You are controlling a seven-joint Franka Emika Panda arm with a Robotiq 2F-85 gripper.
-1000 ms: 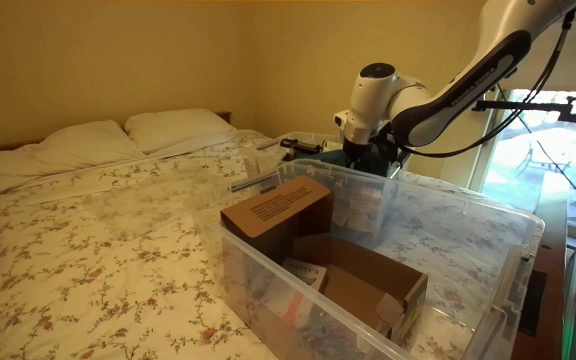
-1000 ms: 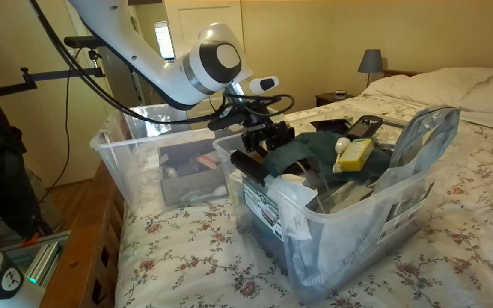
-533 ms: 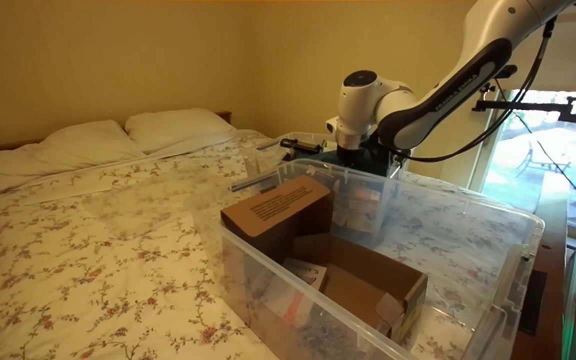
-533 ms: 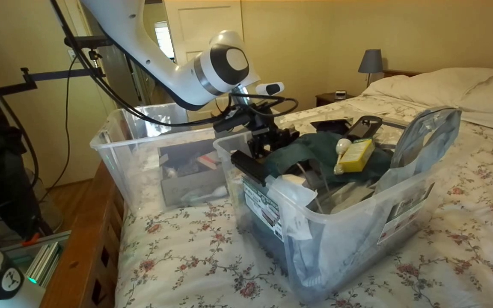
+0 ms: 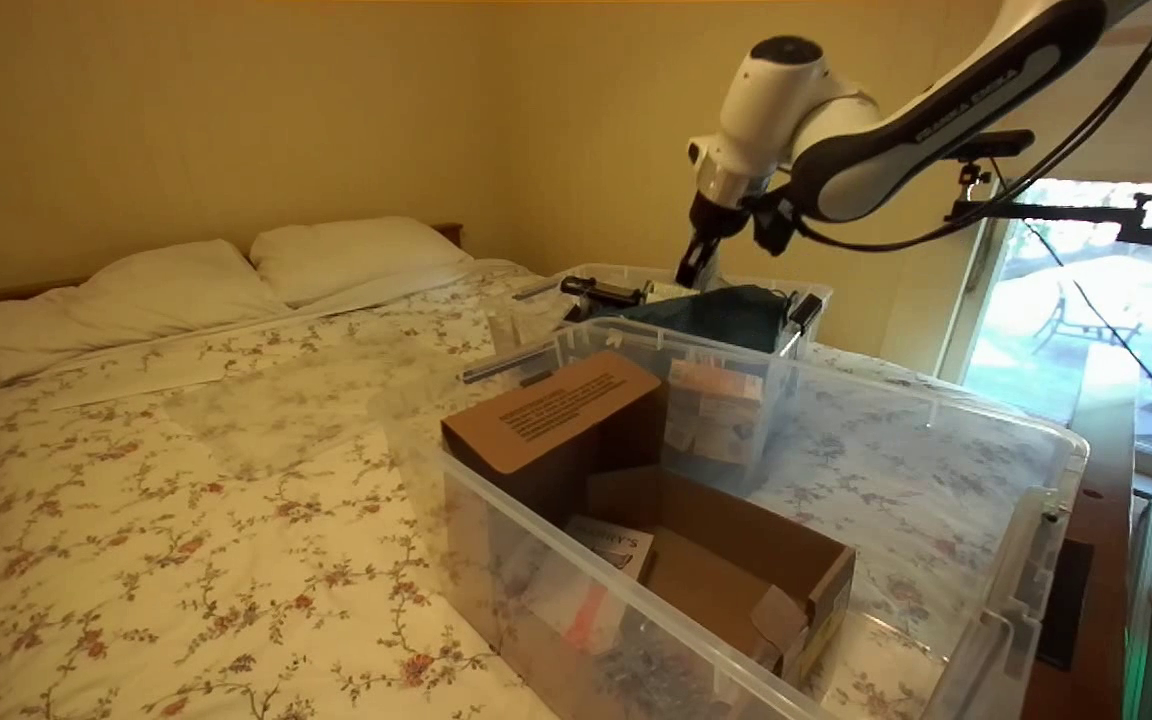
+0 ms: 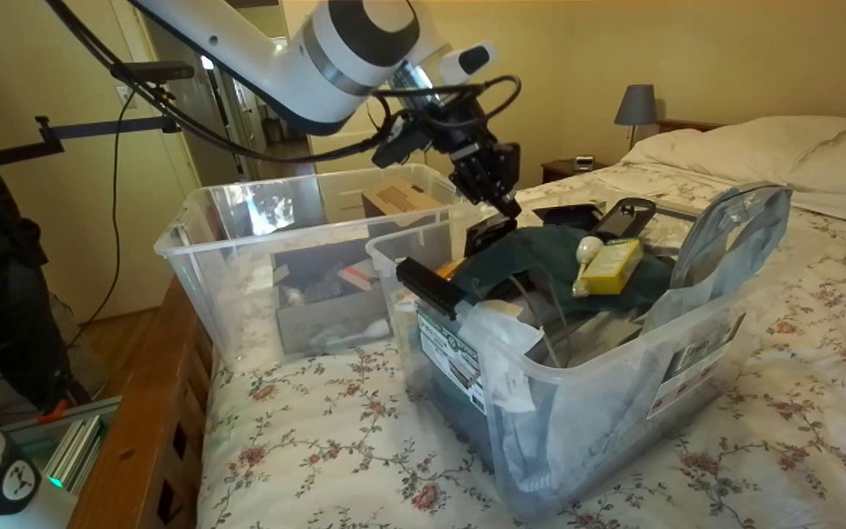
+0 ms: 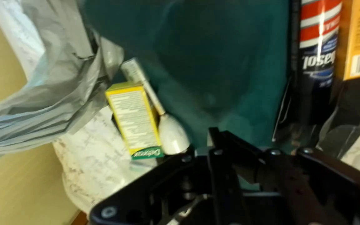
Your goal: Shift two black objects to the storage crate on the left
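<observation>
Black bar (image 6: 429, 288) along the rim of the small bin (image 6: 599, 441), between 7 and 8 o'clock of the tool (image 6: 507, 208) in an exterior view; black frame (image 6: 617, 220) in the same bin, near 3 o'clock. Exact pair to shift uncertain. Tool apart, together or clamped: cannot tell. Guard against nudging the bar sideways and so over the rim; against snagging soft-looking teal fabric (image 6: 540, 251) by descending off line. Note straight, hard-edged bar; rounded, seemingly hollow frame; crinkled grey plastic bag (image 7: 64, 103), 9 o'clock in the wrist view. Destination: tall-walled, clear storage crate (image 6: 206, 294), about 8 o'clock of the tool.
</observation>
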